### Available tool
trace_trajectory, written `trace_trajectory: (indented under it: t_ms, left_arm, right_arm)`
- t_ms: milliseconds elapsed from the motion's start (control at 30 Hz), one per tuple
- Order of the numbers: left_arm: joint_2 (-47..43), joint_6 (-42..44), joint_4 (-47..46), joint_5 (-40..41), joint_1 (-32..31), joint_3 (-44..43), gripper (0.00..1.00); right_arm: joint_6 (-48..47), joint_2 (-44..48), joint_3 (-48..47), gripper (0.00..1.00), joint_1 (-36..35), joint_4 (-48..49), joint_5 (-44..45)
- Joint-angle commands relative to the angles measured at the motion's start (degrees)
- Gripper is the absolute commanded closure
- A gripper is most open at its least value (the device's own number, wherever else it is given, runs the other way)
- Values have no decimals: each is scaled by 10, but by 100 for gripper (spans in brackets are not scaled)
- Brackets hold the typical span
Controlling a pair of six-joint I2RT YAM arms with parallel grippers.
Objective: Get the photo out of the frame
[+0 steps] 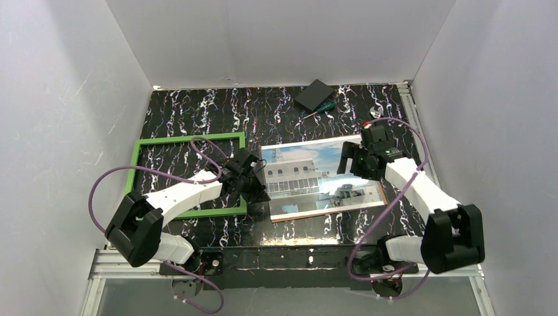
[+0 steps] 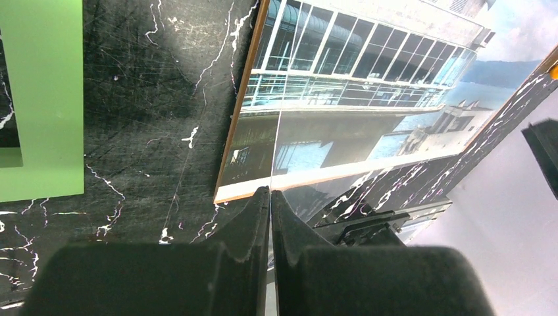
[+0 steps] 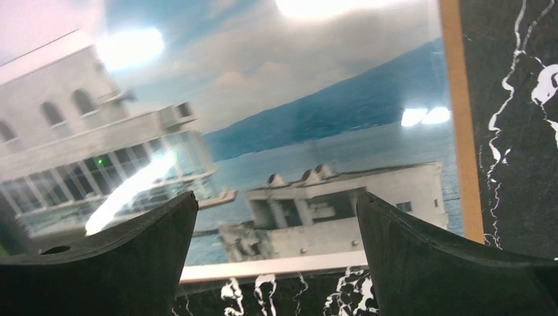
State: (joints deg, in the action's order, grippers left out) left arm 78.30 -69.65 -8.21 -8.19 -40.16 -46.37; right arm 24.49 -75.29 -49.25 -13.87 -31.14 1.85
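The photo [image 1: 309, 174] of a white building and blue sky lies face up at the table's middle, on a brown backing board [image 3: 454, 118]. It also fills the right wrist view [image 3: 296, 118] and shows in the left wrist view [image 2: 355, 72]. The green frame [image 1: 191, 137] lies flat to the photo's left, with nothing inside it; one bar shows as the frame [image 2: 43, 99]. My left gripper [image 1: 253, 181] sits at the photo's left edge, shut [image 2: 271, 192] on the edge of a thin clear sheet over the photo. My right gripper [image 1: 349, 161] hovers open [image 3: 276, 197] over the photo's right part, holding nothing.
A black box [image 1: 314, 94] and a green-handled screwdriver [image 1: 324, 106] lie at the back of the black marbled table [image 1: 197, 108]. A small silver object [image 1: 376, 110] sits at the back right. White walls close in on three sides.
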Motion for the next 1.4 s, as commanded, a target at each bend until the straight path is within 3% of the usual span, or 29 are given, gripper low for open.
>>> trace_trajectory:
  t_ms: [0,167,300,667,900,1067,1367]
  left_arm:
    - [5,-4,50,-12,6,-10,100]
    - [13,8,43,-17,7,-16,100]
    - [40,19,30,-38,8,-32,100]
    - [80,26,46,-60,8,-26,100]
    - [75,50,119,-59,16,-17,62]
    - [29,101,123,-35,24,15,46]
    - [42,109,-40,-103,24,68,32]
  right_arm:
    - [-11,63,-20,2,-76,-9,10]
    - [13,107,45,2,-208,70,-59]
    - [34,93,72,2,-321,113,13]
    - [68,1,21,2,-345,128,-6]
    - [101,-82,-23,3,-326,117,-26]
    - [109,-91,-15,5,-273,110,-44]
    - [122,-136,-3,15,-246,124,-67]
